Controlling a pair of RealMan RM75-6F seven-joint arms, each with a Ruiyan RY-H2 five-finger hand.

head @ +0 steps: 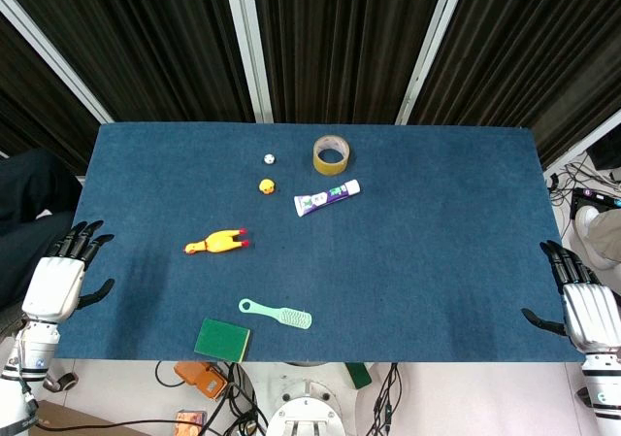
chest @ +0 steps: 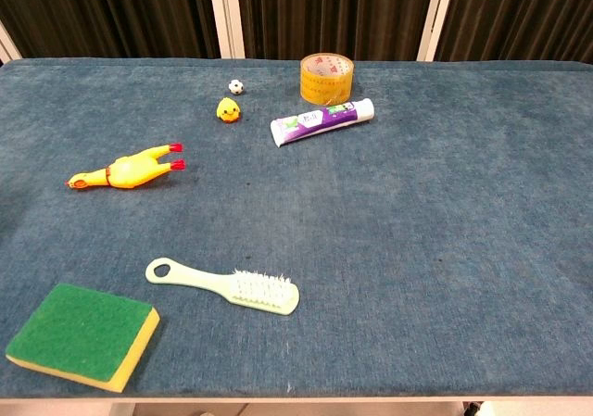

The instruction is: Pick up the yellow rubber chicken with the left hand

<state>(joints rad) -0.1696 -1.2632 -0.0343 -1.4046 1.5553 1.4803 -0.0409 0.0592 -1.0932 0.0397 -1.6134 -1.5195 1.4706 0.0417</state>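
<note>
The yellow rubber chicken [head: 215,244] [chest: 127,169] lies on its side on the blue table, head to the left, red feet to the right. My left hand [head: 60,279] hovers at the table's left edge, well to the left of the chicken, fingers apart and holding nothing. At the right edge my right hand [head: 582,305] is likewise open and empty. Neither hand shows in the chest view.
A green brush [head: 277,313] [chest: 226,286] and a green-yellow sponge [head: 222,340] [chest: 83,334] lie near the front edge. Further back are a small yellow duck [head: 266,186] [chest: 229,110], a tiny ball [head: 270,158] [chest: 236,86], a toothpaste tube [head: 327,198] [chest: 321,120] and a tape roll [head: 331,154] [chest: 326,78].
</note>
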